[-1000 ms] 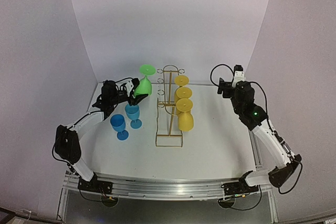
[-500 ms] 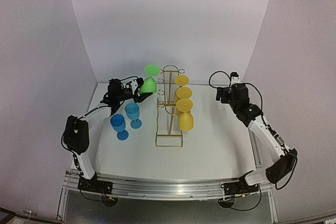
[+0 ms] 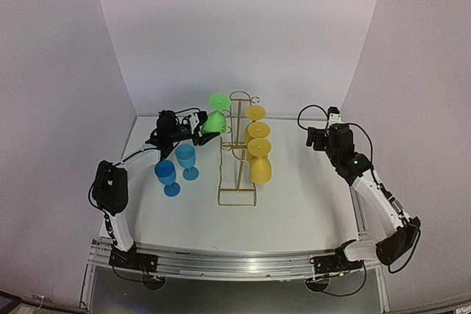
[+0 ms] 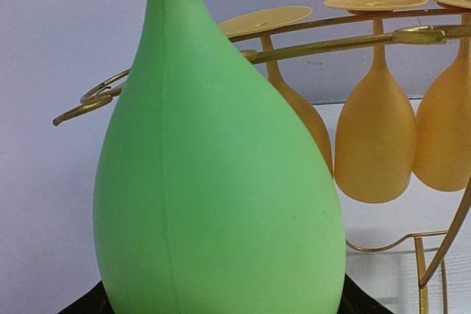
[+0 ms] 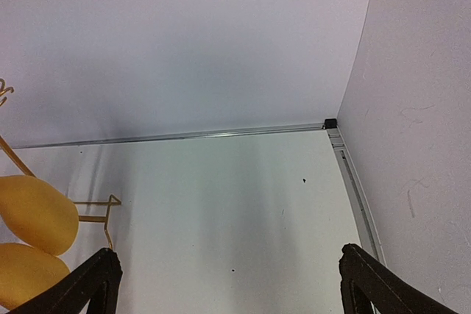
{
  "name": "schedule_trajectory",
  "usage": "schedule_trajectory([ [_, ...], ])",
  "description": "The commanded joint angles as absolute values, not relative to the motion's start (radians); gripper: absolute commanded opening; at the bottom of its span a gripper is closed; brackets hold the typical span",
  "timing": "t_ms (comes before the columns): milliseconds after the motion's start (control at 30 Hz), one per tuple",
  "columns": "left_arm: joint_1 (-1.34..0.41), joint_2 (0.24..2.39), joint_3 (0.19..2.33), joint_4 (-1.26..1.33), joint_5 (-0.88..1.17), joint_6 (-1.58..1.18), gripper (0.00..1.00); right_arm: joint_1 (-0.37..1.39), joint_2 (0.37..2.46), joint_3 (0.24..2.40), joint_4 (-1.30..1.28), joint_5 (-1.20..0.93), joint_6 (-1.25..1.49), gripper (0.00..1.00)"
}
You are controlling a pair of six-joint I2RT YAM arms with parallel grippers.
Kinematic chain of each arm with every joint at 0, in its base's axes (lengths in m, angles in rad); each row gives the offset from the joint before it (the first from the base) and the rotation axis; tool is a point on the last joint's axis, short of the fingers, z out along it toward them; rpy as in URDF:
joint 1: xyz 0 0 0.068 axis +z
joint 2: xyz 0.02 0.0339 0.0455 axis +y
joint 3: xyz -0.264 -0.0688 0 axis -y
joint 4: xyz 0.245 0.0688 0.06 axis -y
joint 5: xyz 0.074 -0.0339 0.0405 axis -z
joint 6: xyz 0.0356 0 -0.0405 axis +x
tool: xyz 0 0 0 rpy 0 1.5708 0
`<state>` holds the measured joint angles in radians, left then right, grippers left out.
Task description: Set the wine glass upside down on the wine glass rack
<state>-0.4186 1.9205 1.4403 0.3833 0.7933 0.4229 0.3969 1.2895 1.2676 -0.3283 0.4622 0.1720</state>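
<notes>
Two blue glasses stand upright on the table, left of the wine glass rack. Behind them the left gripper is clamped on the bowl of the green wine glass. The glass is turned over and tilted, foot uppermost, just beside the rack's upper left ring loops; whether it touches the wire I cannot tell. From the wrist the green bowl fills the view, and one open gold loop pokes out past its left side. Three yellow glasses hang upside down on the rack's right side. Well right of the rack, the right gripper hangs with fingers spread wide, holding nothing.
</notes>
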Motion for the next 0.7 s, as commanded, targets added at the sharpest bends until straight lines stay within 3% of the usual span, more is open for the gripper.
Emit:
schedule_trajectory([
  [0,-0.424,1.952,1.516,0.376,0.811,0.423,0.30,0.394,1.253,1.248,-0.303,0.462,0.186,0.98],
  [667,-0.424,1.984,1.529,0.315,0.812,0.501,0.30,0.394,1.253,1.241,-0.295,0.448,0.173,0.98],
])
